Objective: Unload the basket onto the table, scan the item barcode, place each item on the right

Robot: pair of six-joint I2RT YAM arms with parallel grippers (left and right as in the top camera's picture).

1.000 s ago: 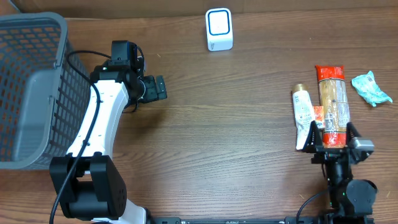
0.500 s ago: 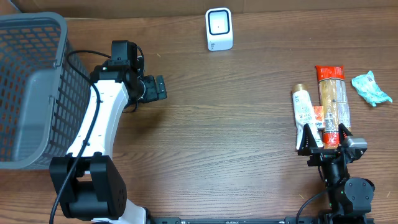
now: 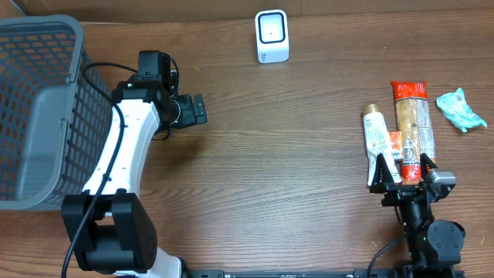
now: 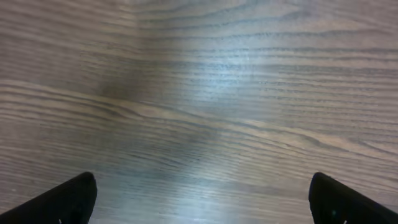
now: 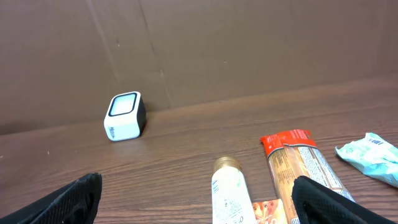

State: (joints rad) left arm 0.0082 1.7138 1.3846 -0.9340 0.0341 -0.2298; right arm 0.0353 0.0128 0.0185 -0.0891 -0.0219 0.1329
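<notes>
The white cube scanner (image 3: 272, 36) (image 5: 124, 116) stands at the table's far edge. At the right lie a white tube with a gold cap (image 3: 376, 137) (image 5: 229, 190), a long orange-and-red packet (image 3: 413, 123) (image 5: 303, 163), a small orange packet (image 3: 395, 145) (image 5: 268, 211) between them, and a teal wrapper (image 3: 461, 110) (image 5: 370, 155). My right gripper (image 3: 402, 176) (image 5: 196, 190) is open just in front of the near ends of the tube and long packet, holding nothing. Over bare wood at the left, my left gripper (image 3: 191, 110) (image 4: 202, 186) is open and empty.
A grey mesh basket (image 3: 46, 100) fills the left edge of the table, right beside the left arm. A brown cardboard wall (image 5: 249, 43) runs along the back behind the scanner.
The right gripper has slid a little to the left, then stopped. The left arm and all items have stayed put.
</notes>
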